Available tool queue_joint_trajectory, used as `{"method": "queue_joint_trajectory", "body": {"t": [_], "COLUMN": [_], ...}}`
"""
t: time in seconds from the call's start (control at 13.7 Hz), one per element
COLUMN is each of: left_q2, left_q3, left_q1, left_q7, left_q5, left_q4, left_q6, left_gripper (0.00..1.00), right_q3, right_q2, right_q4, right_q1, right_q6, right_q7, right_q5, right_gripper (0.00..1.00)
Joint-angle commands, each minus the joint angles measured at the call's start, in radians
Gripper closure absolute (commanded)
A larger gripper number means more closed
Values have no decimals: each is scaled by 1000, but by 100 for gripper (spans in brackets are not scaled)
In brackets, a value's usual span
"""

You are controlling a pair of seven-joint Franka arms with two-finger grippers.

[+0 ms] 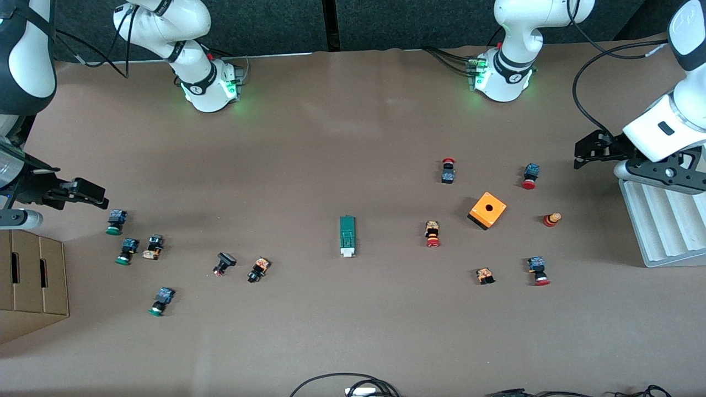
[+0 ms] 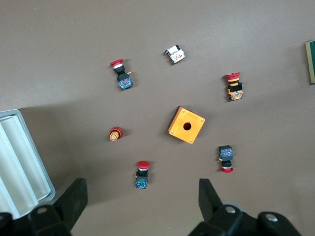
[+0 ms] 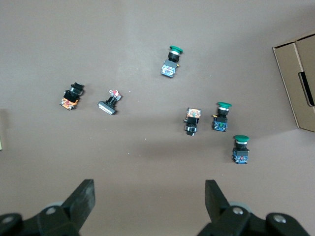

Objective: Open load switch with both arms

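The load switch [image 1: 347, 236], a slim dark-green block with a white end piece, lies flat at the middle of the table; its white end points toward the front camera. Only its green edge [image 2: 310, 61] shows in the left wrist view. My left gripper [image 1: 579, 154] hangs open over the left arm's end of the table, and its wrist view shows the left gripper [image 2: 141, 194] empty above a red-capped button. My right gripper [image 1: 96, 196] hangs open over the right arm's end. In its wrist view the right gripper [image 3: 149, 189] holds nothing, with bare table under it. Both are well away from the switch.
An orange cube with a round hole [image 1: 487, 210] and several red-capped push buttons [image 1: 433, 234] lie toward the left arm's end, beside a grey ribbed tray [image 1: 662, 226]. Several green-capped buttons [image 1: 116, 221] and a cardboard box [image 1: 33, 281] are at the right arm's end.
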Motion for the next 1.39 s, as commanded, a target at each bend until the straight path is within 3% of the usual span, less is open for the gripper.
{"method": "queue_joint_trajectory", "body": {"t": [0.0, 0.51, 0.8, 0.95, 1.31], "left_q2": [2, 1, 4, 8, 43], "left_q3": [1, -34, -130, -187, -342], "left_q1": [-3, -15, -15, -15, -15], "left_q7": [-12, -130, -300, -390, -605], "left_q5": [14, 0, -2, -3, -2], "left_q4": [15, 18, 33, 35, 24], "left_q6": [-20, -20, -15, 0, 144], "left_gripper": [0, 0, 0, 0, 0], "right_q3": [1, 4, 5, 10, 8], "right_q2": [12, 24, 61, 120, 228], "right_q4": [1, 2, 24, 94, 163], "right_q1": [3, 6, 6, 6, 5], "right_q6": [18, 19, 18, 4, -4], "right_q7": [3, 9, 49, 145, 343], "right_q5": [-5, -2, 47, 77, 254], "right_gripper": [0, 0, 0, 0, 0]}}
